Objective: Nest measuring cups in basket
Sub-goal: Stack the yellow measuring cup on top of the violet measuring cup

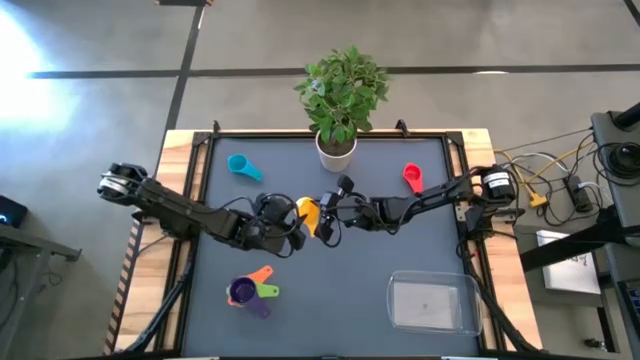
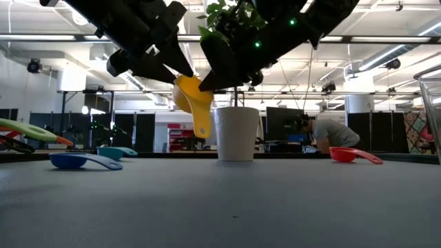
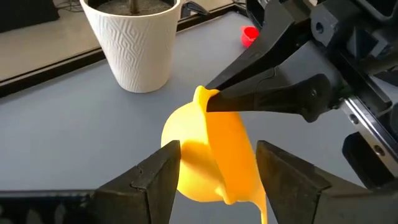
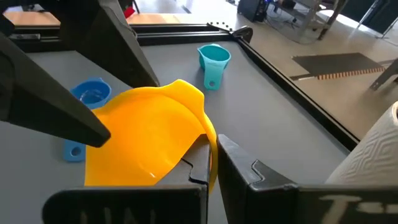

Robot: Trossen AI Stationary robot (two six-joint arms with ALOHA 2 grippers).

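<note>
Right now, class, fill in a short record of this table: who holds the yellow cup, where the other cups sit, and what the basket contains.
Yellow cup: lifted above mid-table, between both claws
Right claw: shut on the cup's rim
Left claw: open, fingers either side of the cup
Teal cup: far left of the mat
Red cup: far right, beside the plant pot
Purple, orange and green cups: clustered near left
Basket: near right, no cups inside

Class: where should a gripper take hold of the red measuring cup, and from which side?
Grip the red cup by its bowl rim, coming down from above: it sits upright and alone, and its flat handle lies low against the table.
</note>
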